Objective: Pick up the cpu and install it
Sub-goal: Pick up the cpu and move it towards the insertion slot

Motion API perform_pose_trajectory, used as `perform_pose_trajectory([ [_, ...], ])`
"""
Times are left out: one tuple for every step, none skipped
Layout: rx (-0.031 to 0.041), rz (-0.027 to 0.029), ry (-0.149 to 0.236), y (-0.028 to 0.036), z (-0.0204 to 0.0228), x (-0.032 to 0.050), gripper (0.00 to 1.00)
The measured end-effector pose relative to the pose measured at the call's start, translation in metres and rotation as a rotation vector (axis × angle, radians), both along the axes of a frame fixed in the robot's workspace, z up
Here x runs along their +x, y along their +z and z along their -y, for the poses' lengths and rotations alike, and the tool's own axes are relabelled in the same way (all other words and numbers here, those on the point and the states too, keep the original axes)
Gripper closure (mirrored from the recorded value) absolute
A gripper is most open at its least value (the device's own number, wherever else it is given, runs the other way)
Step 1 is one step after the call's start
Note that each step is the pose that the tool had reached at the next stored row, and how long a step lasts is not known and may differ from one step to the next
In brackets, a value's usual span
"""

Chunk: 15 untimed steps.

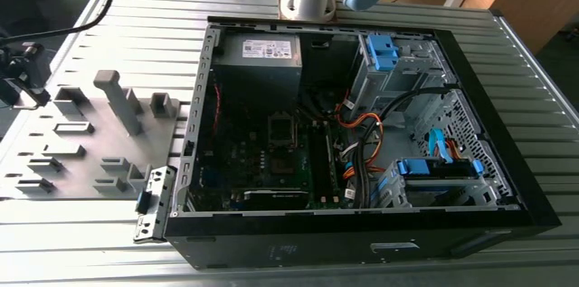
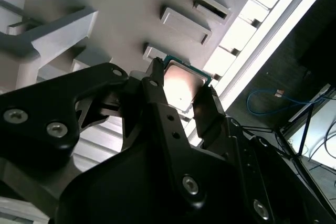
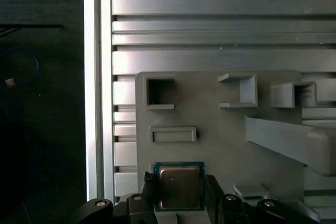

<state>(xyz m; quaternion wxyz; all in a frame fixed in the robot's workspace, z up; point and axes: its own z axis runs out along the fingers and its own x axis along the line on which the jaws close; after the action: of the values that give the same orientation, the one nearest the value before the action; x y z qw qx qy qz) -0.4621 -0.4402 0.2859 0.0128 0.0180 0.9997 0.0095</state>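
— Gripper point(image 3: 180, 179) first: what is it doing?

— Its two black fingers point(image 3: 149, 188) are standing narrowly apart, only as wide as the chip, and they are pressing against two opposite edges of the cpu point(image 3: 180, 187). As far as I can see from both wrist views, it is clamping the chip and nothing else.

— And where is the cpu lying relative to it?

— Squarely between the fingertips, one finger on each side. The silvery metal top is facing the first wrist camera, and a thin green rim is showing around it. In the second wrist view the cpu point(image 2: 181, 85) is showing in the same place, framed by the gripper point(image 2: 180, 83).

— Is it resting on anything?

— It is held in the air over the grey fixture plate point(image 3: 210, 108), near that plate's edge. It is not touching the plate but hanging well clear of it.

— What is surrounding the plate?

— The plate is lying on a ribbed metal table point(image 3: 210, 19). In the exterior view the same fixture plate point(image 1: 91, 138) is lying to the exterior view's left of the open computer case point(image 1: 362, 239), close beside it. Inside the case, a dark socket frame point(image 1: 281, 127) is sitting on the motherboard, well apart from the plate.
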Motion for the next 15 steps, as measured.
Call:
perform_pose_trajectory([
  [0.0001,0.0002,0.000,-0.0001,0.0000,0.0000,0.53],
  [0.0000,0.0000,0.000,0.0000,0.0000,0.0000,0.53],
  [0.0000,0.0000,0.000,0.0000,0.0000,0.0000,0.53],
  [0.0000,0.0000,0.000,0.0002,0.0000,0.0000,0.53],
  [-0.0004,-0.0006,0.000,0.0015,0.0000,0.0000,0.53],
  [-0.0003,-0.0004,0.000,0.0040,0.0000,0.0000,0.53],
  [-0.0002,-0.0002,0.000,0.0076,0.0000,0.0000,0.53],
  [-0.0002,-0.0002,0.000,0.0120,0.0000,0.0000,0.53],
  [-0.0001,-0.0001,0.000,0.0165,0.0000,0.0000,0.53],
  [-0.0001,-0.0002,0.000,0.0214,0.0000,0.0000,0.53],
  [-0.0001,-0.0001,0.000,0.0259,0.0000,0.0000,0.53],
  [-0.0001,-0.0001,0.000,0.0304,0.0000,0.0000,0.53],
  [-0.0002,-0.0002,0.000,0.0349,0.0000,0.0000,0.53],
  [-0.0001,-0.0001,0.000,0.0393,0.0000,0.0000,0.53],
  [-0.0001,-0.0001,0.000,0.0438,0.0000,0.0000,0.53],
])
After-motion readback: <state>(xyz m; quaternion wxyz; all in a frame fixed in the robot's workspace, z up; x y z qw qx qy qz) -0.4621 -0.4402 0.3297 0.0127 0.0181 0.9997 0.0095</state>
